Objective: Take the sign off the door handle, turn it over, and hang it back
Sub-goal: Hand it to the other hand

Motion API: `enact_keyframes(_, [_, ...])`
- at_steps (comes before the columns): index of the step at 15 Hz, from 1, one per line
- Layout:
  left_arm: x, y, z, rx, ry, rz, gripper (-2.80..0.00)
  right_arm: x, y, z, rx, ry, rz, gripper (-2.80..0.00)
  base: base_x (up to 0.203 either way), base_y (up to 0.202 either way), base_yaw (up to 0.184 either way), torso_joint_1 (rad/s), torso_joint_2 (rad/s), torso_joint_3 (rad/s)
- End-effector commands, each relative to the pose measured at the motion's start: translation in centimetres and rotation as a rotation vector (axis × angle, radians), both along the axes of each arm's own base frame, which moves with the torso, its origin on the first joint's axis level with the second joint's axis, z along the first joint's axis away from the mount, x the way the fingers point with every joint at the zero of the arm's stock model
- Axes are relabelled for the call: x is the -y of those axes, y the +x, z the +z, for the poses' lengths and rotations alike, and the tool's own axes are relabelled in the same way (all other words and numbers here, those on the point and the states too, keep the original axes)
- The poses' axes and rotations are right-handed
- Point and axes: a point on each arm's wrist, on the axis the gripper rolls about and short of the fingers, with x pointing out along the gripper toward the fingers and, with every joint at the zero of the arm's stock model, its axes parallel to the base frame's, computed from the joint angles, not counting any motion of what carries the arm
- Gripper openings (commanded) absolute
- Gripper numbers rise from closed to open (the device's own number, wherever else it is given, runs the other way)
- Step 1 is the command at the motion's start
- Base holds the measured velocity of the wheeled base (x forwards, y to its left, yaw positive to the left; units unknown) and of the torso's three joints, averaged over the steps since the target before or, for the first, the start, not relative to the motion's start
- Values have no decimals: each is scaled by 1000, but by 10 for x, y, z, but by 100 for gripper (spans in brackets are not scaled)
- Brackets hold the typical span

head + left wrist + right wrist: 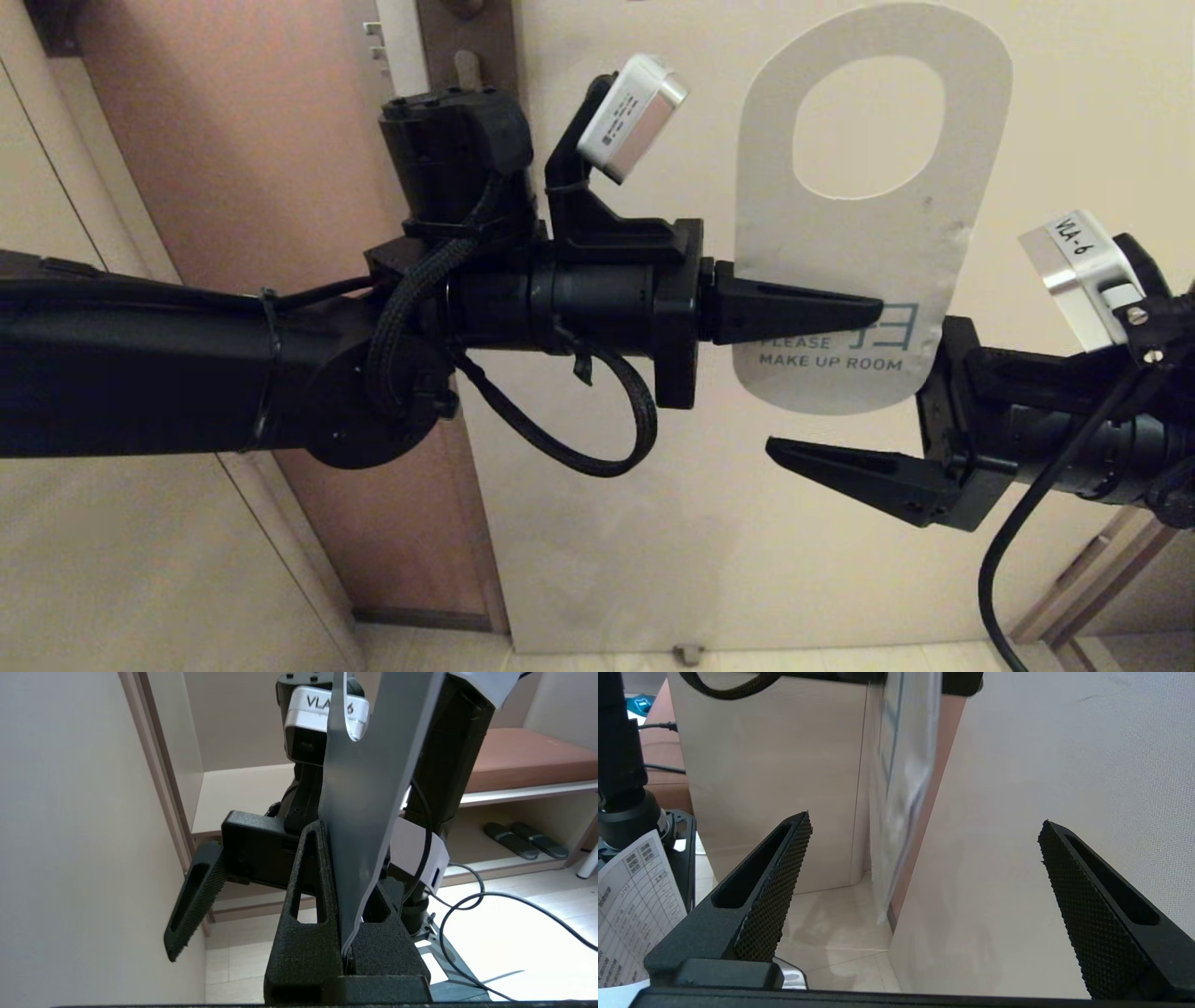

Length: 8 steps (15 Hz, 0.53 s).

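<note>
Setting: pale cream door (653, 523) fills the background, with a reddish-brown panel on its left and pale flooring at its foot.

Hidden or unclear: the door handle's lever cannot be made out; only part of a brown backplate (467, 47) shows at the top of the head view, mostly behind the left arm. The upper word line on the sign is partly covered by the left finger, so "PLEASE" reads only in part. The sign's other face is not shown in the head view; in the left wrist view the card appears edge-on and grey. In the right wrist view the sign (903, 788) is blurred and cut off above.

Sign (868, 252): flat card with rounded ends and a big oval hole, white face toward the head camera, "MAKE UP ROOM" legible, held upright in front of the door, off the handle, hole end up.

Left gripper (840, 313): reaches in from the left; fingers pressed together on the sign's lower part, the card pinched between them in the left wrist view (348, 947).

Right gripper (840, 411): comes in from the right, just below and beside the sign's lower end; fingers spread wide with nothing between the pads (770, 896), apart from the card.
</note>
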Motion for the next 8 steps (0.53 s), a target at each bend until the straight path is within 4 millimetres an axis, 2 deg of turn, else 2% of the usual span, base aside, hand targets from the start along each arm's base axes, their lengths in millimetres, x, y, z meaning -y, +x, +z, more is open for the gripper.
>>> enact_keyframes(1, [2,1,-3,-5,5,-7,-280,-1,1,1,5,2,4,0,0,0,0,0,0,0])
enact_keyframes(8, [3,3,-7,-11,12,-7,-280,-3,5,-2,-5,-3,6,0,0,0,0,0,0,0])
